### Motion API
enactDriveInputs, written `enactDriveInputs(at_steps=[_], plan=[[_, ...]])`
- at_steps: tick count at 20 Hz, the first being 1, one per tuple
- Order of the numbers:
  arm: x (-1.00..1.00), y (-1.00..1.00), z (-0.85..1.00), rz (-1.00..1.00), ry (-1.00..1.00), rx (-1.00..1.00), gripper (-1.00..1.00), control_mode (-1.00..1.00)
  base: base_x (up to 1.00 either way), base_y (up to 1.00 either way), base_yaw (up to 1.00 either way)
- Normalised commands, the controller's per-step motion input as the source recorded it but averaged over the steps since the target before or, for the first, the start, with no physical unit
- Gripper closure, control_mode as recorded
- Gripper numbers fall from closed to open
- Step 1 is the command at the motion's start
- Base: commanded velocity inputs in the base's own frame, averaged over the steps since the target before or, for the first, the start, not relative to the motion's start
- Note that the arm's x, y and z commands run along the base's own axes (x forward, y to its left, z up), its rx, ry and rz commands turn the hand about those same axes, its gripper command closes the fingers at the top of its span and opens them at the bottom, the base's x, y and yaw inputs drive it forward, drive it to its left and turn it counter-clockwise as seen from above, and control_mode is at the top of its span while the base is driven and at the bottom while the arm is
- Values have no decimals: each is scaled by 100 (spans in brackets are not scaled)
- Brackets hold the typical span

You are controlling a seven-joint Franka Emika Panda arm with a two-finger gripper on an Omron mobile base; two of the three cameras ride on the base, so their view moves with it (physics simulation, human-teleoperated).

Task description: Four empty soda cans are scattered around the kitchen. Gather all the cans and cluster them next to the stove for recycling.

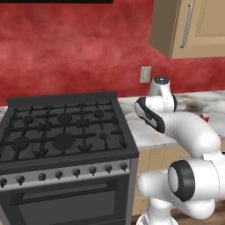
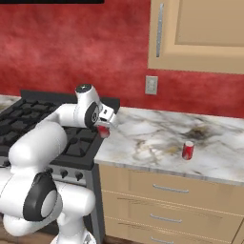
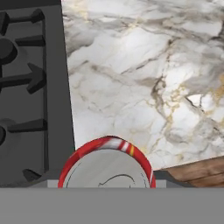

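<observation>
My gripper (image 2: 105, 127) is shut on a red soda can (image 2: 103, 130), held just above the marble counter (image 2: 157, 138) at the stove's right edge. In the hand view the held can (image 3: 107, 164) shows its silver top and red rim low in the middle, with the black stove (image 3: 26, 87) to its left. A second red can (image 2: 188, 150) stands upright further right on the counter, and a sliver of it (image 1: 205, 117) peeks out behind my arm. The wide black stove (image 1: 66, 132) has iron grates and a row of front knobs.
A wall cabinet (image 2: 195, 33) hangs above the counter and an outlet (image 2: 151, 85) sits on the red backsplash. Drawers (image 2: 167, 195) run below the counter. A dark smudge (image 2: 202, 132) marks the marble near the second can.
</observation>
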Motion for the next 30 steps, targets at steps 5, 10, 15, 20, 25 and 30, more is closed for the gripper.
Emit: enactDriveInputs(at_steps=[5, 10, 15, 20, 25, 30], plan=[[25, -16, -15, 3, 14, 0, 100, -100, 0, 0, 0], [17, -8, -27, 2, 0, 0, 100, -100, 0, 0, 0], [24, -6, -22, 2, -5, 0, 100, -100, 0, 0, 0], [26, -2, -24, 2, -9, 0, 100, -100, 0, 0, 0], [27, 0, -22, 2, -8, 0, 100, -100, 0, 0, 0], [17, 0, -16, 3, -3, 0, 100, -100, 0, 0, 0]])
